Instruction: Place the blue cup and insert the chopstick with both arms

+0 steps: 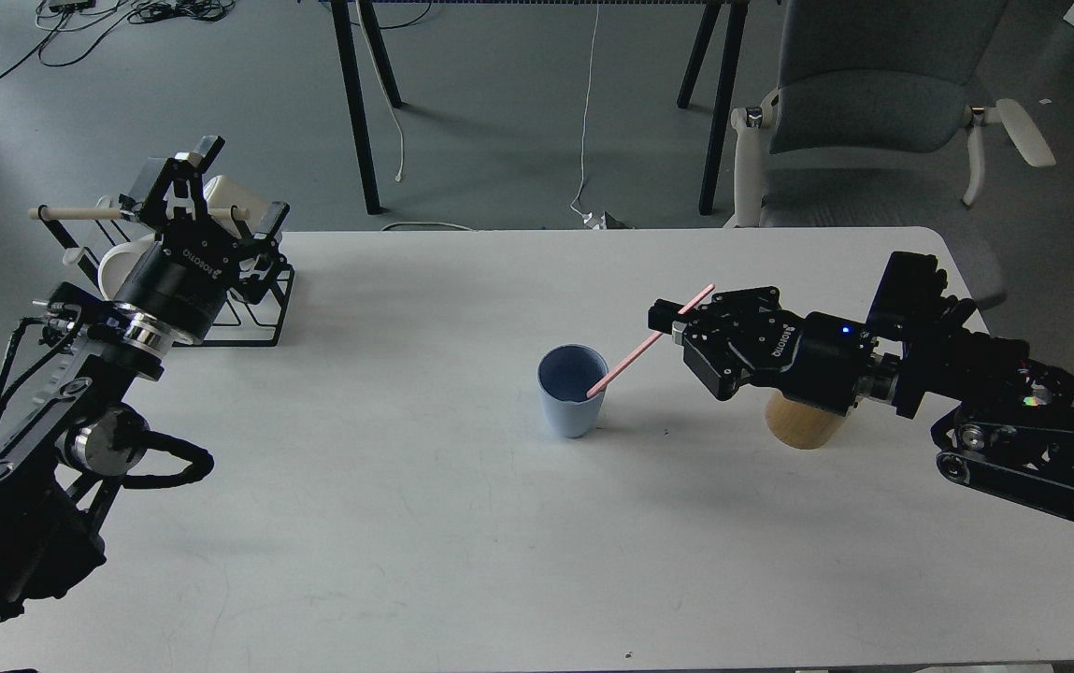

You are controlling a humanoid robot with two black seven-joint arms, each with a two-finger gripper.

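Head view, near to far:

1. Tabletop (406, 523): the front half shows bare white surface; its near-right corner is cut off by the frame edge.
2. Blue cup (572, 403) stands upright mid-tabletop, mouth open, nothing gripping it. Risk: it's light and unsupported, so any sideways push from the stick could tip or slide it.
3. Chopstick (635, 356) slants from the right end effector (677, 327) down to the cup; its lower tip sits at the right rim or just inside, and I can't tell whether it touches the inner wall. Right end effector is clenched on the upper part of the stick, with a short stub poking out past the fingers.
4. Risk on release: the stick is longer than the cup is tall and leans hard right. Let go at this angle and it may lever the cup over or pivot out over the rim. Looks like it needs to go steeper and deeper first.
5. Wooden cylinder (803, 425) sits right under the right wrist, mostly hidden. Risk: a wrist drop could clip it.
6. Left end effector (195, 192) is far left, over the wire rack (261, 313), well apart from the cup, fingers spread, gripping nothing. It can't steady the cup from there.
7. White mugs (121, 262) and dowel (78, 213) on the rack are largely blocked by the left arm; mug count is unclear.
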